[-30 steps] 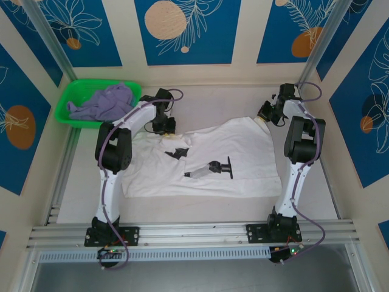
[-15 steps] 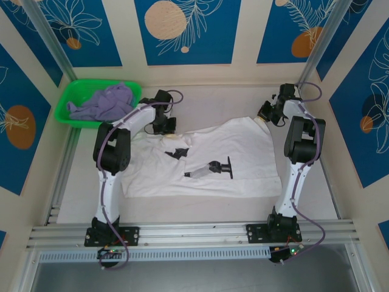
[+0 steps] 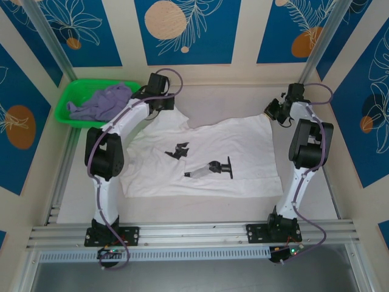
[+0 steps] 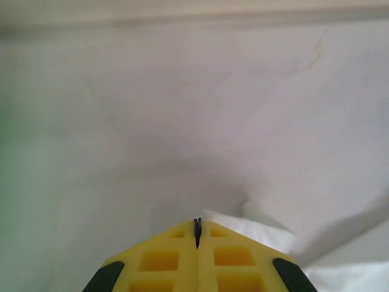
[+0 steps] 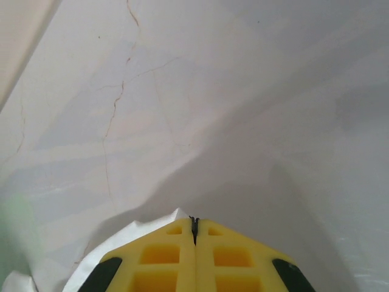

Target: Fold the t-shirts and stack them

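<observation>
We see the spread t-shirt (image 3: 200, 158) on the desk (image 3: 231, 100). Behind and left of it is the basket (image 3: 61, 113), holding the bunched t-shirt (image 3: 100, 103). The left end effector (image 3: 159, 104) and right end effector (image 3: 271, 111) are at its far corners.

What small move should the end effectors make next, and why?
Probably draw the two far corners slightly apart: the left end effector and right end effector are shut on the white t-shirt, whose far edge dips between them.

Closed yellow gripper (image 4: 197, 228) pinching white t-shirt (image 4: 267, 229) edge, pale table (image 4: 182, 109) beyond
</observation>
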